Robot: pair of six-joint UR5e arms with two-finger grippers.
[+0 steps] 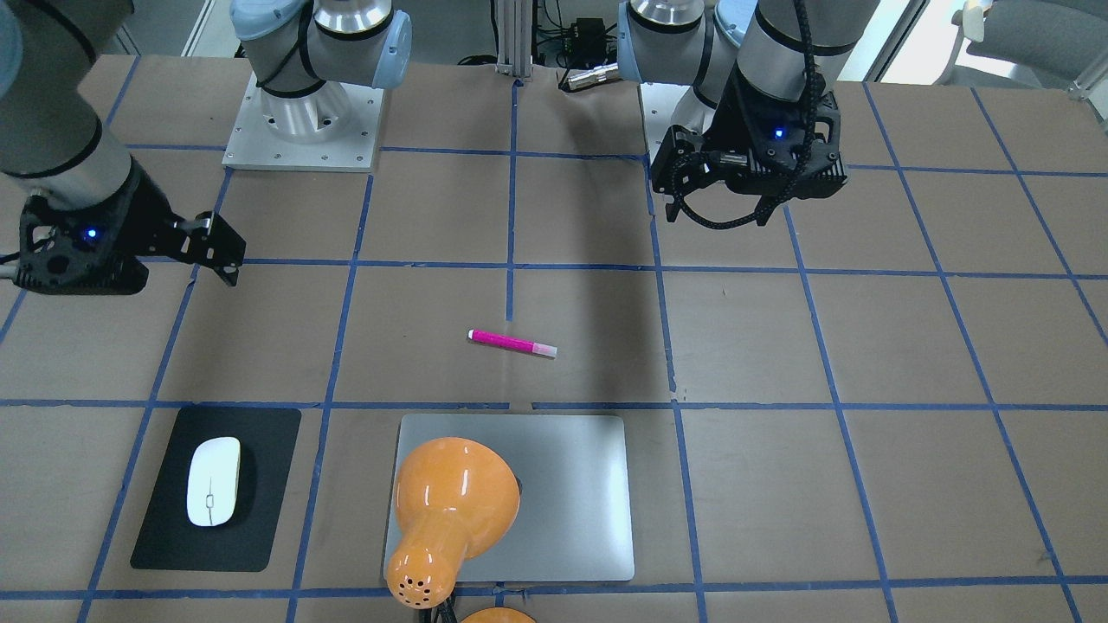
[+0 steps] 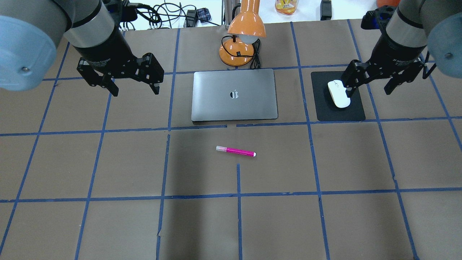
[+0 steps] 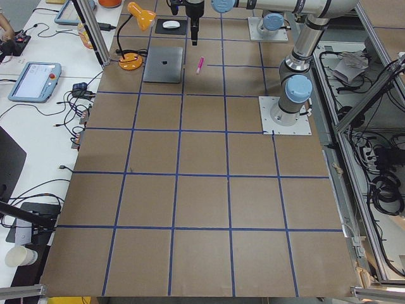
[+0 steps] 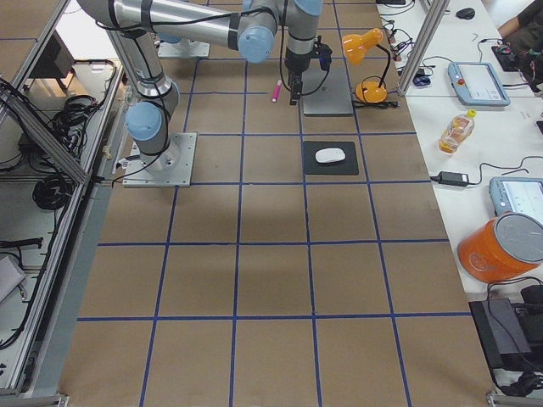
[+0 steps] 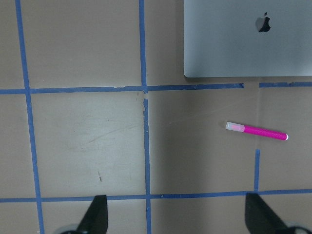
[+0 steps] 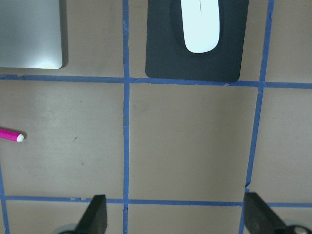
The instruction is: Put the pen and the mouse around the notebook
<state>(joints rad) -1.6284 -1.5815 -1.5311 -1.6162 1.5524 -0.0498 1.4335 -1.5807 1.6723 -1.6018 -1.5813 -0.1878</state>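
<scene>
The pink pen [image 2: 235, 151] lies flat on the brown table, just in front of the silver-grey notebook [image 2: 234, 94]. Right of the notebook, the white mouse [image 2: 338, 94] rests on a black mat [image 2: 343, 113]. My left gripper [image 2: 135, 90] hovers open to the left of the notebook, holding nothing. In its wrist view the pen [image 5: 256, 131] and the notebook [image 5: 248, 39] lie ahead and to the right. My right gripper [image 2: 369, 92] hangs open above the bare table in front of the mat, holding nothing. Its wrist view shows the mouse [image 6: 200, 24] ahead.
An orange desk lamp [image 2: 242, 36] stands behind the notebook, its shade leaning over the notebook's far edge; from the front camera the lamp [image 1: 450, 510] covers part of the notebook. Blue tape lines grid the table. Cables and bottles lie beyond the far edge.
</scene>
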